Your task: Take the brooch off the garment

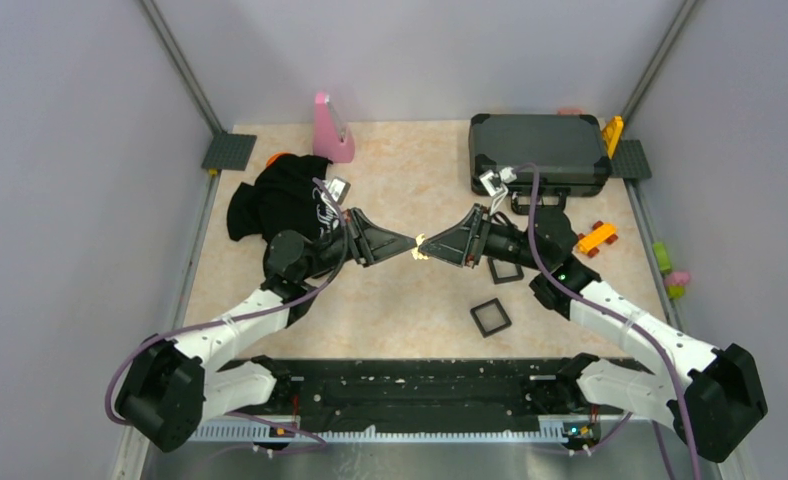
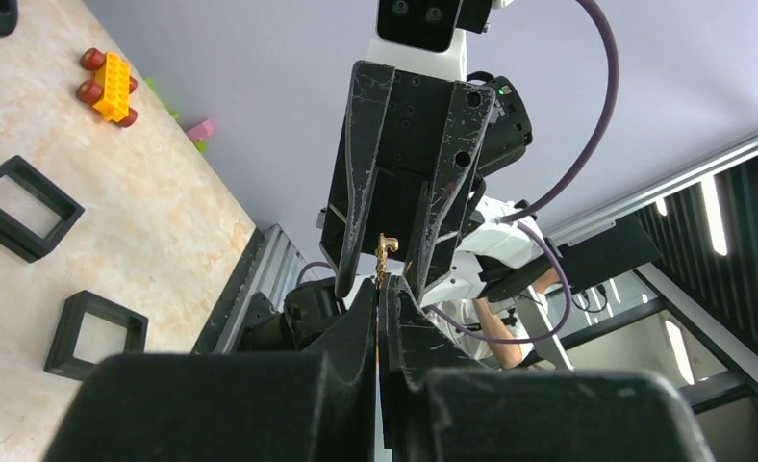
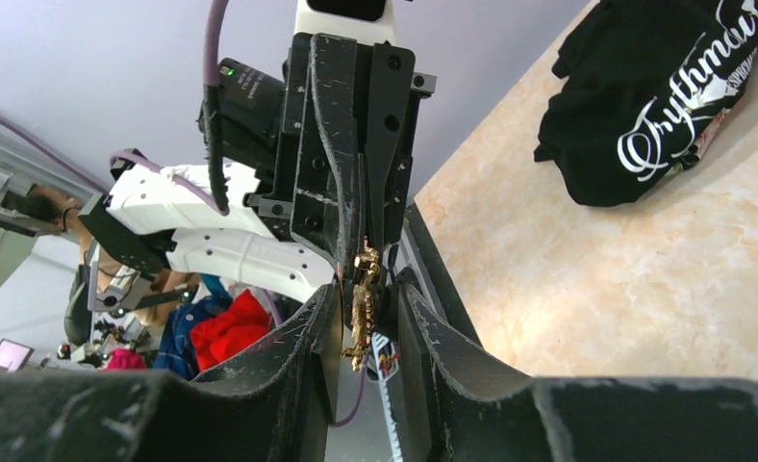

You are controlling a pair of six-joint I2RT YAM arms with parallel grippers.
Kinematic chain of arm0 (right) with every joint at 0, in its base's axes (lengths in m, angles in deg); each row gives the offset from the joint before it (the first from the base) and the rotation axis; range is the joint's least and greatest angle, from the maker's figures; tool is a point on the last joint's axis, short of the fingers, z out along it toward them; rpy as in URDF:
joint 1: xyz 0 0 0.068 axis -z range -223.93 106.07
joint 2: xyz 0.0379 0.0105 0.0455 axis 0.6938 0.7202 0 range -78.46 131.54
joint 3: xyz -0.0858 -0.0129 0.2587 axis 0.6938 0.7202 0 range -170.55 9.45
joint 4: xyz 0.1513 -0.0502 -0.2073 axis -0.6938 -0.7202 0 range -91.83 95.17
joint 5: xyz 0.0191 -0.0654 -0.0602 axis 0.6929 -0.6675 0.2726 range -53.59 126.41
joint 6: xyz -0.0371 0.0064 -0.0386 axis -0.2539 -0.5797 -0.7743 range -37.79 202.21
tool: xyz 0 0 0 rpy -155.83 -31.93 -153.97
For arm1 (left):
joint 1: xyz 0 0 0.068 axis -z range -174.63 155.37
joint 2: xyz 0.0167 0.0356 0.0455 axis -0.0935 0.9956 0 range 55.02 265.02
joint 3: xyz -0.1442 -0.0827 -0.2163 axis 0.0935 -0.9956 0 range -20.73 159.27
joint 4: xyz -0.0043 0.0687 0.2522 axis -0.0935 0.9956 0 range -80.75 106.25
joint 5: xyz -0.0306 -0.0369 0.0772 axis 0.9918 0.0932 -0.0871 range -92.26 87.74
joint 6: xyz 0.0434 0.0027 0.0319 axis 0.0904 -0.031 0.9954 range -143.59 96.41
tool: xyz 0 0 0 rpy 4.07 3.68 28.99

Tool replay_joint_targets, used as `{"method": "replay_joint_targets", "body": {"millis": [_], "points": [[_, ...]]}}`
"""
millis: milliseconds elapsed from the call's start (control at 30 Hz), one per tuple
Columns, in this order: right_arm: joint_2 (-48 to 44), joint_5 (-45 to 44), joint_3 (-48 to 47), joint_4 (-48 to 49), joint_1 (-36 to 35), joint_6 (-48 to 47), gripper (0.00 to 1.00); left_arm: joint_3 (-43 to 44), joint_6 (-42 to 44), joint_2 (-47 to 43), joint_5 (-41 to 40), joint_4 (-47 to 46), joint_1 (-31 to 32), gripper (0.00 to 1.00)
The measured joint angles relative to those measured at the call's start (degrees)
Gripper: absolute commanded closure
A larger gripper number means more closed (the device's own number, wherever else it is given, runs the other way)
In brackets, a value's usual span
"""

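Note:
The tiny gold brooch (image 1: 420,244) hangs in the air over the middle of the table, where my two grippers meet tip to tip. My left gripper (image 1: 412,241) is shut on one end of the brooch (image 2: 387,245), its jaws pressed together (image 2: 380,289). My right gripper (image 1: 427,247) is open, with a finger on either side of the brooch (image 3: 363,298) and a gap on the right side. The black garment (image 1: 280,195) with white script lies crumpled at the back left, apart from the brooch; it also shows in the right wrist view (image 3: 664,96).
A dark grey hard case (image 1: 540,150) stands at the back right. Two small black square frames (image 1: 490,317) (image 1: 505,270) lie under the right arm. An orange-yellow toy car (image 1: 597,237) sits to the right, and a pink object (image 1: 330,128) at the back.

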Motion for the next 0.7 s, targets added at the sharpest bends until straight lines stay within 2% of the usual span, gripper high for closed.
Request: {"method": "replay_joint_targets", "body": {"millis": [467,700], "points": [[-0.42,-2.78,-0.13,-3.69,-0.26,-0.72,0.75,0.81,6.88,-4.79,-0.48,9.49,0.07,1.00],[0.46,-1.05,-1.73,-4.17,-0.28,-1.07,0.69,1.90,8.55,-4.90,-0.44,10.80,0.57,1.00]]}}
